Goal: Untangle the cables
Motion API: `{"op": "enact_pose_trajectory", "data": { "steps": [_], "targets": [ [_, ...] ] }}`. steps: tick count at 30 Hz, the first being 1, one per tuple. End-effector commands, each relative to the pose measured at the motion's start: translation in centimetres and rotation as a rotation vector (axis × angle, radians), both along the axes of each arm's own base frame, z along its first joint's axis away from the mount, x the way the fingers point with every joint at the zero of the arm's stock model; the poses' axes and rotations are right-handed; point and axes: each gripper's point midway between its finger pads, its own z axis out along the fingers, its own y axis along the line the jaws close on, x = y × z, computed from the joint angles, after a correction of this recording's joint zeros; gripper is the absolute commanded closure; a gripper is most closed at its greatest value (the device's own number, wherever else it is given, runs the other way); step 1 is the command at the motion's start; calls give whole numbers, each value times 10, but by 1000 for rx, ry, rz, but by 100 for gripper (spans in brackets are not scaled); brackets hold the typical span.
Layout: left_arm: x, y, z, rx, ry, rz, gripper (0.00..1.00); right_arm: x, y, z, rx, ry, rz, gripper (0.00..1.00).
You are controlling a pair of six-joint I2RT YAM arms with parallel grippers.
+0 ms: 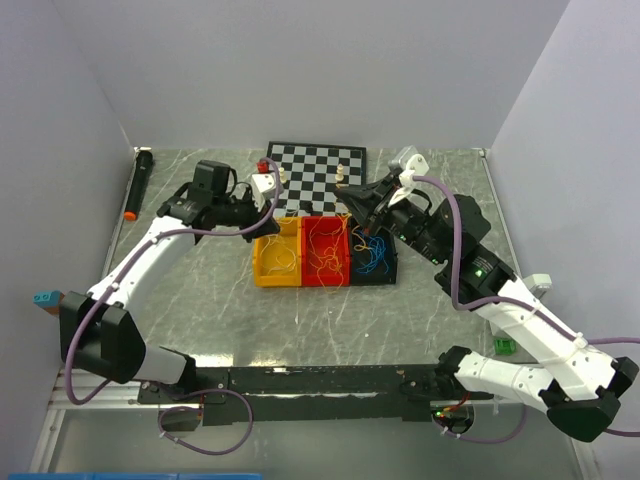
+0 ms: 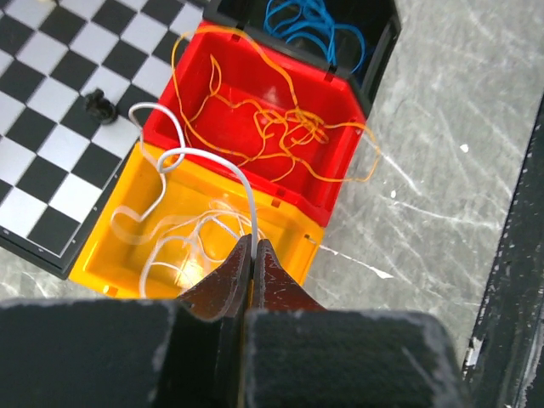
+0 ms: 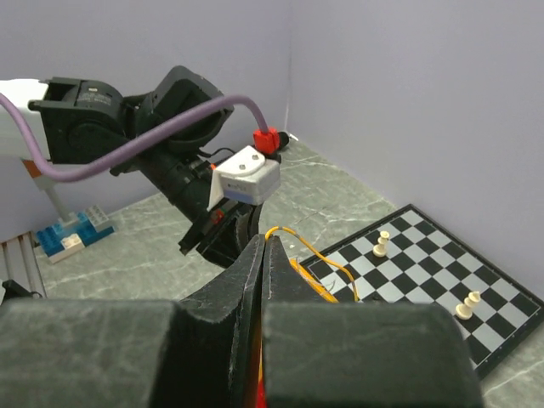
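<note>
A grey marbled table top (image 1: 330,330) carries a black-and-white chequered chessboard (image 1: 325,185) at 12 o'clock, with small white chess pieces (image 1: 342,173) on it. Along its 6 o'clock edge sit a yellow plastic bin (image 1: 262,272), a red plastic bin (image 1: 325,284) and a black plastic bin (image 1: 393,268). A black rod with an orange tip (image 1: 139,185) lies at 10 o'clock.

1. Thin white curly wire (image 2: 212,157) over a yellow plastic bin (image 2: 93,263), lower left.
2. Thin orange curly wire (image 2: 272,127), red plastic bin (image 2: 340,161), centre.
3. Thin blue curly wire (image 2: 306,25), black plastic bin (image 2: 382,42), top.
4. Black-and-white chequered board (image 2: 51,110), upper left.
5. Grey marbled surface (image 2: 442,170) with white veins, right.
</note>
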Motion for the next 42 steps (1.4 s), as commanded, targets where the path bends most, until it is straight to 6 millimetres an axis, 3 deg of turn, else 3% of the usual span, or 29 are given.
{"op": "enact_pose_trajectory", "data": {
  "steps": [1,16,19,24,29,33,34,35,36,42],
  "targets": [
    [10,0,-12,15,-21,2,99,5,3,5,57,4,17,100],
    [22,-2,-66,-45,95,68,99,50,34,-56,34,149,36,100],
    [30,7,-77,-15,59,139,85,59,36,-70,31,182,33,100],
    [29,12,-82,-2,45,160,83,74,39,-99,24,252,22,100],
    [26,10,-77,-13,53,157,73,91,43,-130,33,335,20,100],
    [20,9,-62,-30,38,138,56,102,47,-153,34,398,23,100],
    [18,9,-59,-34,31,133,45,103,48,-158,32,410,22,100],
    [16,10,-54,-36,19,127,13,105,50,-163,28,423,19,100],
    [14,10,-51,-35,15,117,3,106,51,-169,23,436,19,100],
    [10,16,-10,-83,-70,133,3,112,56,-204,-9,519,10,100]
  ]
}}
